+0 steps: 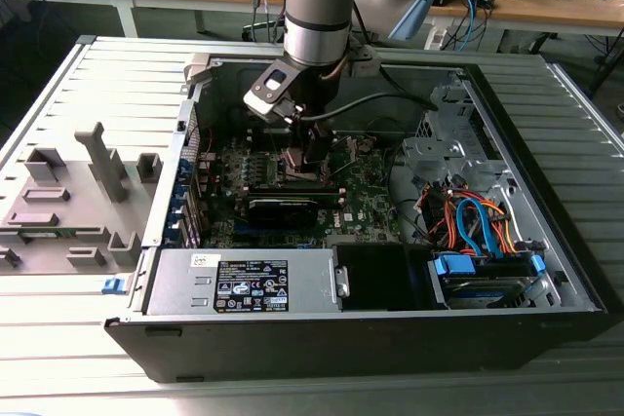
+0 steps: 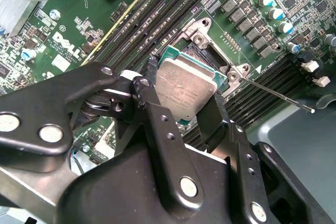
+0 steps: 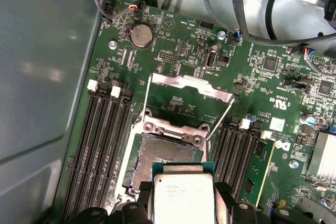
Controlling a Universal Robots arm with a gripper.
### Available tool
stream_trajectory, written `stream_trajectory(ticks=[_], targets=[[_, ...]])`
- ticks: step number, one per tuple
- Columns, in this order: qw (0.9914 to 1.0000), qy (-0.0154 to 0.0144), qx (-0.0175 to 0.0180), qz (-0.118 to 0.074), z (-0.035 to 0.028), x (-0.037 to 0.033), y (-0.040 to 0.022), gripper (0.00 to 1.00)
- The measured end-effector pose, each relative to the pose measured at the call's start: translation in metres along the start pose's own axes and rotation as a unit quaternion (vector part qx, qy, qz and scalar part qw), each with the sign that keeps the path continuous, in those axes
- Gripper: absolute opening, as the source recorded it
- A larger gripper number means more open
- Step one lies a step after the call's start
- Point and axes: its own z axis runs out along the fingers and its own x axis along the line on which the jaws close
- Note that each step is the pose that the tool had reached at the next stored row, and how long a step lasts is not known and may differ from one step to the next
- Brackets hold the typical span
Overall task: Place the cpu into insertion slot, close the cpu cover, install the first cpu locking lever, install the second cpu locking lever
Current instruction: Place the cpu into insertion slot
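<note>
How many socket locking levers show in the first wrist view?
2. The first lever stands beside the raised cover toward the case wall; the second lever stands at its opposite edge. None appears hidden.

cpu (image 3: 184, 195) in pincer (image 2: 182, 100) over insertion slot (image 3: 165, 154) | cpu cover (image 3: 189, 85) raised at slot edge

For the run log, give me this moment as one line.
gripper: shut on cpu | cpu: over slot, not seated | slot: empty | cover: open
</note>
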Motion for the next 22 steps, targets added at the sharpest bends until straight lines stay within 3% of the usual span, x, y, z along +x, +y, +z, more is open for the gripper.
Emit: stream_trajectory(ticks=[8,13,22], targets=[[0.99994,0.0006,0.0005,0.011,0.0000,0.0000,0.0000,0.55],[0.99950,0.0016,0.0015,0.032,0.0000,0.0000,0.0000,0.55],[0.99685,0.0039,0.0038,0.079,0.0004,0.0000,0.0000,0.55]])
